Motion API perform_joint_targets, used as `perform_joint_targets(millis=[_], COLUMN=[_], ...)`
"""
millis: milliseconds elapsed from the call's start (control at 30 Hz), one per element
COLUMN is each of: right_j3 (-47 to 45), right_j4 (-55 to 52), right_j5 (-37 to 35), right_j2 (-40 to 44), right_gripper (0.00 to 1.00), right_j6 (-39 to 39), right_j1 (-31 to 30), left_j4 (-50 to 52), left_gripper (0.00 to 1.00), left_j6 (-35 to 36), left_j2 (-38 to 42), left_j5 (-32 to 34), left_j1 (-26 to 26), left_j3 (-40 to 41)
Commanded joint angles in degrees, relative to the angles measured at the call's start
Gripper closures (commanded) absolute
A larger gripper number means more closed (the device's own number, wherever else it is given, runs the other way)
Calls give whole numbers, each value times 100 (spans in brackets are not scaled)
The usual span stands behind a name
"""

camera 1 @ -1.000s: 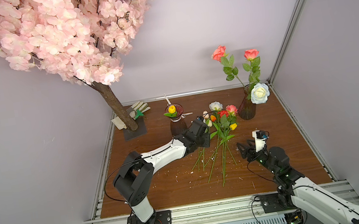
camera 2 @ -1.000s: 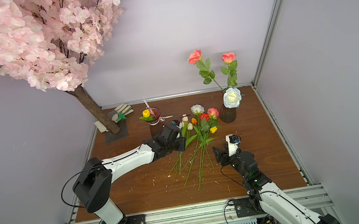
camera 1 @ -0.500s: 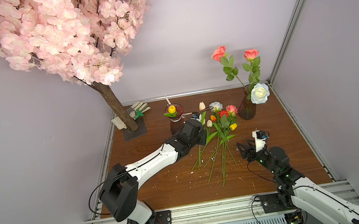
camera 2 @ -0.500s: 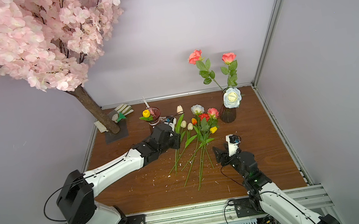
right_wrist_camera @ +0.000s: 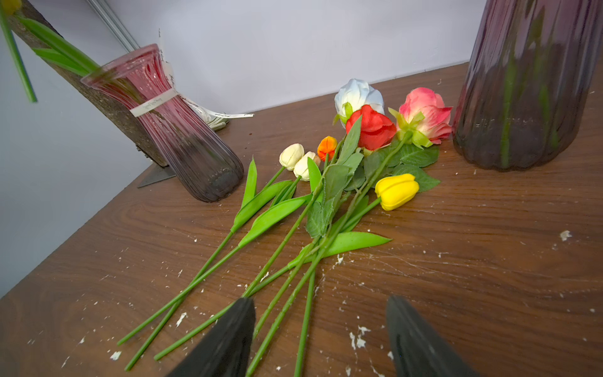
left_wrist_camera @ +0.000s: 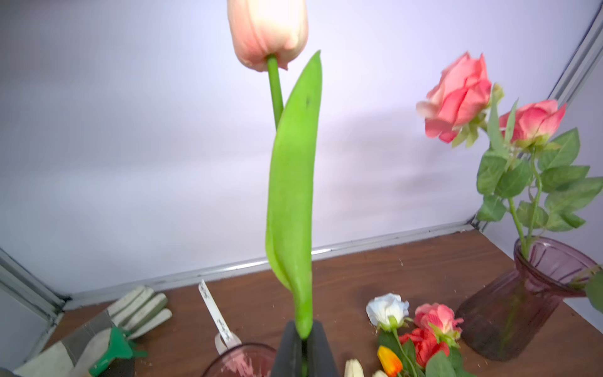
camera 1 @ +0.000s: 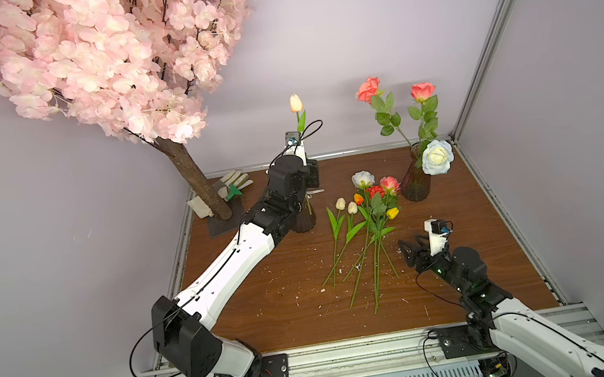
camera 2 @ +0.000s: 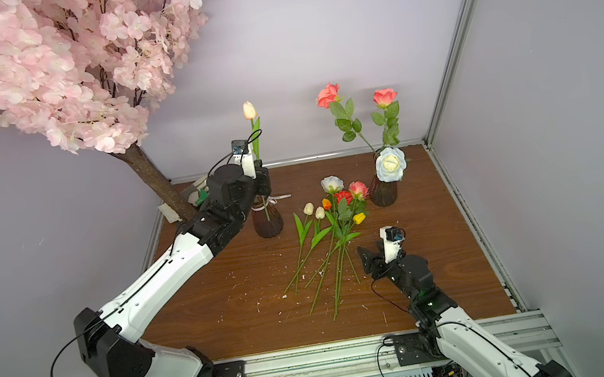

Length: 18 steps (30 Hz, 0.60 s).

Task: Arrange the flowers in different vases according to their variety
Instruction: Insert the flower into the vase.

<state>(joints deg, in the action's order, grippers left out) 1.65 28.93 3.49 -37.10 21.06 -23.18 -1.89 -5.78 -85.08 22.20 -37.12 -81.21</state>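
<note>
Your left gripper (left_wrist_camera: 302,329), closed on the stem of the peach-cream tulip bud (camera 1: 295,103), has raised it from the loose flowers (camera 1: 375,202). It stands upright over the dark purple ribbed glass vase with pale ribbon (camera 2: 268,223), stem end still outside. Your right gripper (right_wrist_camera: 319,300) hangs open, empty.

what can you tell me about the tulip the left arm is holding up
The tulip looks artificial: a closed peach-cream bud, a thin green stem and one long glossy green leaf. It stands nearly upright with the bud on top. The left end effector is shut on the base of the leaf and stem. In a top view the lower stem runs down across the ribboned vase, its end still outside.
</note>
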Motion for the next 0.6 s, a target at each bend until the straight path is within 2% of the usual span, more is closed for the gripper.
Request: perform_joint_targets(millis=[0,367,567], right_j3=[2,1,2], right_j4=[183,201,190], right_j5=[42,51,29], right_j2=[47,23,36], right_gripper=[30,30,30], right_j6=[37,25,15], right_j1=[-34,-35,-40], left_j4=[-602,-2004,-2495], left_gripper=[93,93,95], left_j6=[725,1514,1574], left_j2=[-137,-497,-673], left_j5=[463,128,-47], left_j1=[102,532,665], left_j3=[-159,-72,190])
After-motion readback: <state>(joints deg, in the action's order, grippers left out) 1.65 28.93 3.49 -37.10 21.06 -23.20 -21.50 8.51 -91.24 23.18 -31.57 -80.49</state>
